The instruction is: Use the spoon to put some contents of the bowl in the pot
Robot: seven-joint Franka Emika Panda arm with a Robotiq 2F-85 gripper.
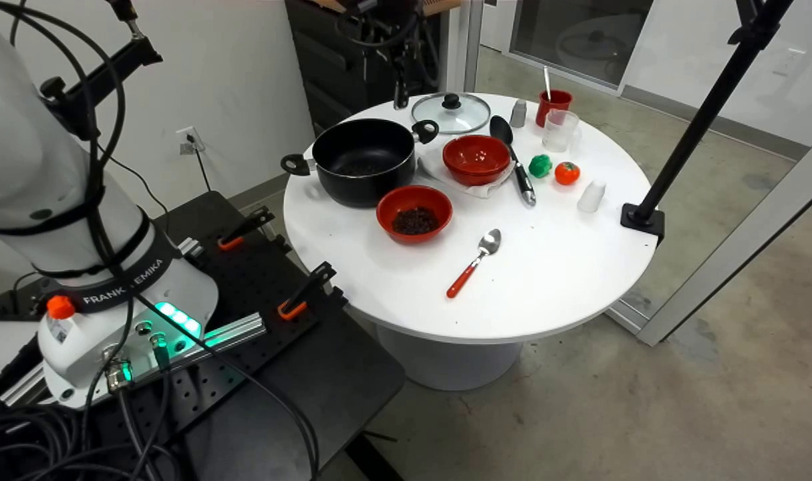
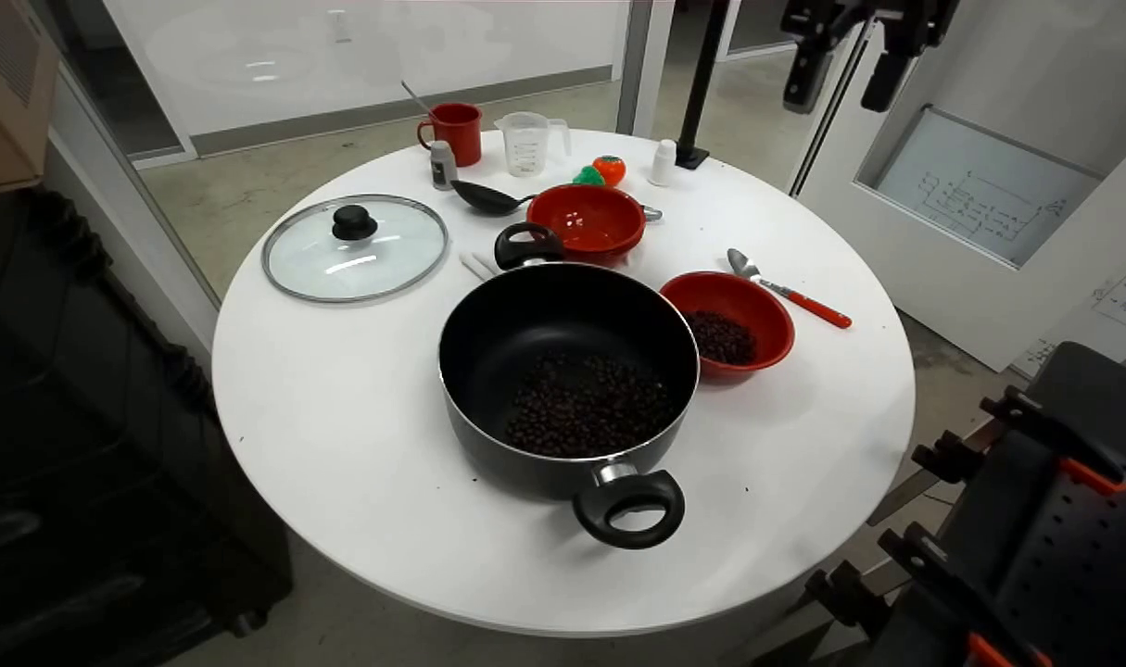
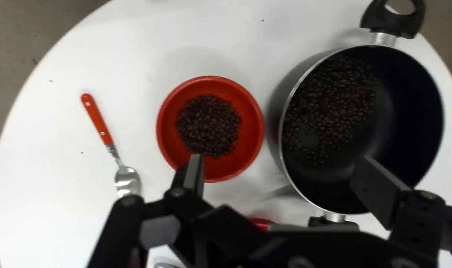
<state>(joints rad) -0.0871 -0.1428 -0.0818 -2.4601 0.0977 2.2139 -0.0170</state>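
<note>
Plainly, the claw [image 2: 839,100] hangs in the air above the desk [image 2: 359,417], its two fingers [image 3: 193,173] spread wide. The spoon [image 1: 474,264], with its red handle and silvery head, lies flat on the desk near the red bowl [image 3: 211,85], which holds a patch of dark beans [image 3: 209,124]. That bowl stands between the spoon and the pot [image 2: 563,301], just beside the latter. More beans [image 2: 590,408] cover part of the pot's floor. In both exterior views the glass lid [image 2: 386,250] lies knob up, and stacked red bowls [image 1: 476,160] sit near the pot, on a white cloth [image 1: 439,167].
</note>
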